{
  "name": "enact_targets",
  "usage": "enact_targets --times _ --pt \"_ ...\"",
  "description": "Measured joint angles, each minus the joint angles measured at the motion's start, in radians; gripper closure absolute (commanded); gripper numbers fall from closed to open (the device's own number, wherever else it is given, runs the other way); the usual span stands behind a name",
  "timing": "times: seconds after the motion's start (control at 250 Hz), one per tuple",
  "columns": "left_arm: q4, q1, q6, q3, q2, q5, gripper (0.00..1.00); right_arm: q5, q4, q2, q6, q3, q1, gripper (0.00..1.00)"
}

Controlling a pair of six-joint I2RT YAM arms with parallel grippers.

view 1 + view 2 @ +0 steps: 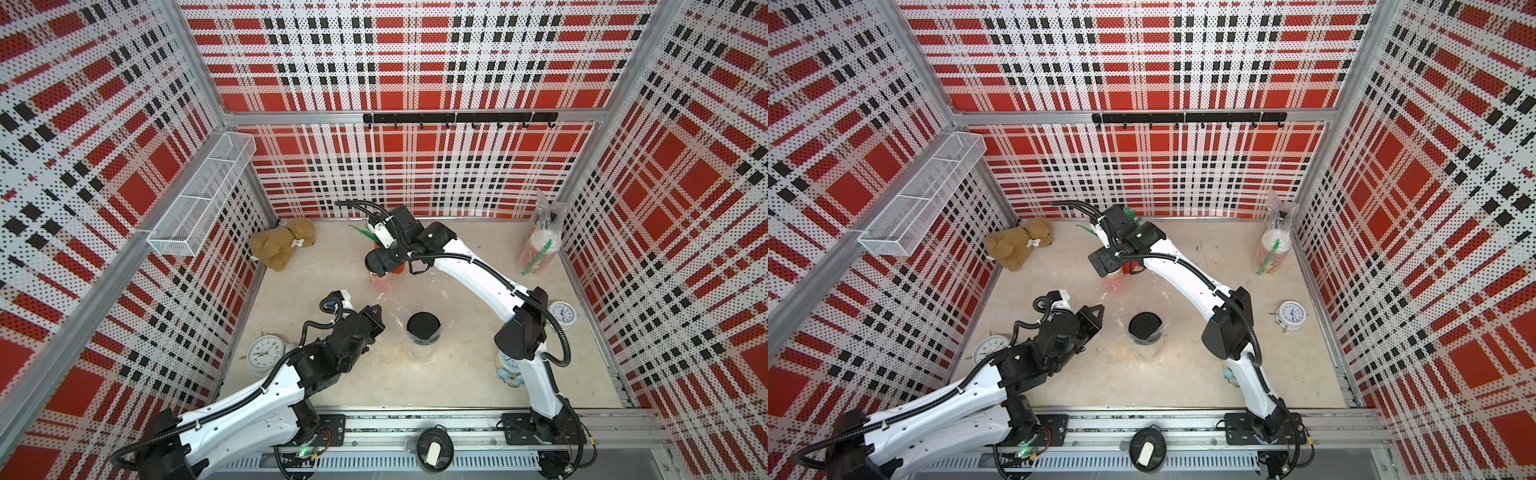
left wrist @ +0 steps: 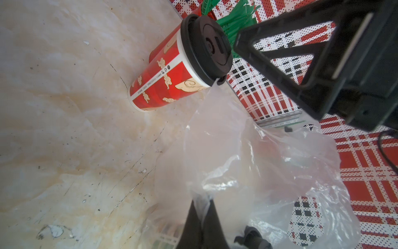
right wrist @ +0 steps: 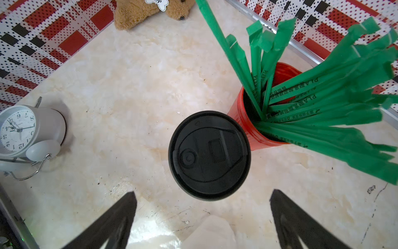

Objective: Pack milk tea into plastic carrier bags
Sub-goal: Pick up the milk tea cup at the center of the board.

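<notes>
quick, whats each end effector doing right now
Left end effector: closed, pinching the plastic carrier bag.
Right end effector: open, holding nothing, poised at the black-lidded cup.

Loose cup (image 3: 210, 155): upright, black lid, near your worktop's back edge.
Centre cup (image 1: 423, 328): black lid, upright in the open bag (image 2: 247, 161), mid-worktop.
Corner bag (image 1: 544, 212): holds a white-lidded cup (image 1: 542, 243), back right corner.

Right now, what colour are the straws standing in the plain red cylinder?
Green straws; clearest in right wrist view.
</notes>
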Motion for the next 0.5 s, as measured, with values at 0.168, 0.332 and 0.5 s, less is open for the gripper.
enact_targets --times 0.168,0.332,0.5 --pt "0.002 -0.005 -0.002 -0.01 0.0 0.0 1.0 -0.018 0.0 0.047 0.0 0.032 0.0 0.0" --pt "0.006 -0.006 -0.002 -0.011 0.0 0.0 1.0 -0.017 0.0 0.079 0.0 0.049 0.0 0.0" --pt "0.006 -0.01 -0.002 -0.011 -0.001 -0.001 1.0 -0.011 0.0 0.094 0.0 0.058 -0.001 0.0"
